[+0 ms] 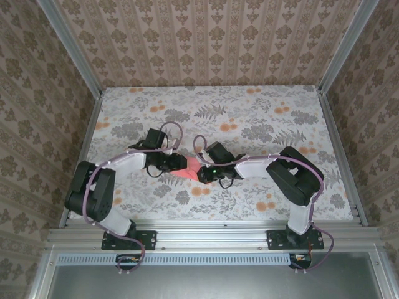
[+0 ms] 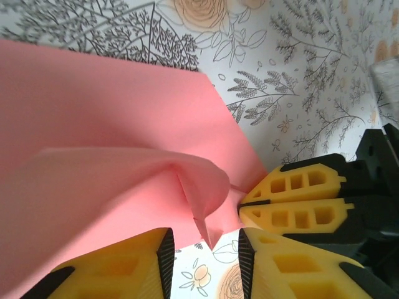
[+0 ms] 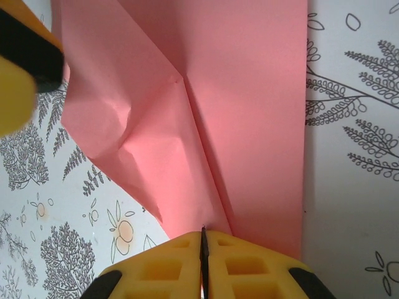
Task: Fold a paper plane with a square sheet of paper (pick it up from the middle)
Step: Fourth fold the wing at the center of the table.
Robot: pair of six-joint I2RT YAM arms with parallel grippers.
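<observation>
Now at mid-desk: paper plane (image 1: pixel 187 169), part-folded coral-pink paper, lies between the 2 pincers near the middle of the desk (image 1: pixel 249 112).
Left pincer (image 1: pixel 173 163): narrowly parted. In the left wrist view this pincer (image 2: pixel 202 249) has printed cloth showing through its gap, and a folded tip of the paper plane (image 2: pixel 112 124) points into the gap, unpinched.
Right pincer (image 1: pixel 201 172): clamped on the paper's end. In the right wrist view this pincer (image 3: pixel 202 243) has its pads meeting in a thin seam, and the paper plane (image 3: pixel 243 112) runs into it.
Edges: right edge straight and flat on the desk; left side buckled and raised; 1 crease runs up from the seam.
Open room: bare floral cloth beyond the paper toward the far wall (image 1: pixel 206 37), and to both sides.
Hidden: from above, both pincers cover the paper's ends. The wrist views cut off its far parts. Whether the raised flap touches the left finger (image 3: pixel 19 68) cannot be told.
</observation>
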